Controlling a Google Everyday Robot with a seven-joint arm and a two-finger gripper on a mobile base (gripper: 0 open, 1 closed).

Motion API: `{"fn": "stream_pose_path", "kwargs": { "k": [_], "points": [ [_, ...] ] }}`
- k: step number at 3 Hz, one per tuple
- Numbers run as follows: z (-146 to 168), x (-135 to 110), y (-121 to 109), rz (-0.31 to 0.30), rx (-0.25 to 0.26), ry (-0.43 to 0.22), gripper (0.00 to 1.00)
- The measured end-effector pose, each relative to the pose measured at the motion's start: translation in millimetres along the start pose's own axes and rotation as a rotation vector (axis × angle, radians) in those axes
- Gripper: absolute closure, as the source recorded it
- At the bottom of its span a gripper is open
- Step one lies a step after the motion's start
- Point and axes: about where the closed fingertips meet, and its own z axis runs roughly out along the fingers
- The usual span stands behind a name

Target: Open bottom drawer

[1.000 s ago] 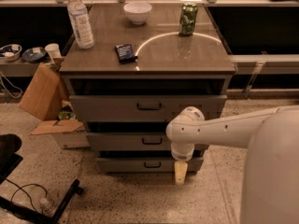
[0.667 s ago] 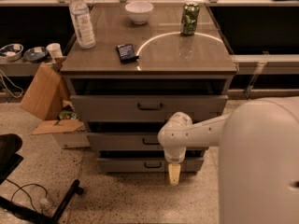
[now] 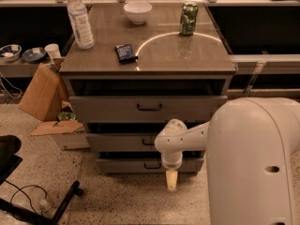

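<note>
The bottom drawer (image 3: 122, 166) is the lowest of the cabinet's three grey drawers, with a small dark bar handle (image 3: 152, 165). Its front stands a little forward of the cabinet, with a dark gap above it. My gripper (image 3: 172, 180) hangs from the white arm (image 3: 187, 137) and points down, just right of the handle and slightly below the drawer front, close to the floor. The arm's wrist covers part of the middle drawer (image 3: 117, 142) and the right part of the bottom drawer's front.
The top drawer (image 3: 108, 108) is above. A water bottle (image 3: 79, 20), white bowl (image 3: 138, 11), green can (image 3: 189, 18) and dark packet (image 3: 125, 52) sit on the cabinet top. Cardboard boxes (image 3: 42, 93) stand at the left. A black chair base (image 3: 61, 205) and cables lie on the floor.
The arm has swung left, carrying the gripper a little left toward the bottom drawer's handle. The drawers look unchanged.
</note>
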Motion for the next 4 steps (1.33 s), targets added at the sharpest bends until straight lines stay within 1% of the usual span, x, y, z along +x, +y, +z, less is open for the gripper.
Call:
{"fn": "stream_pose_path", "kwargs": {
  "k": [1, 2, 3, 4],
  "points": [
    [33, -18, 10, -0.002, -0.054, -0.025, 0.0],
    [85, -30, 23, 0.024, -0.098, -0.077, 0.0],
    [122, -26, 17, 0.064, -0.088, -0.133, 0.0],
    [145, -20, 2, 0.088, -0.063, -0.169, 0.0]
  ]
}}
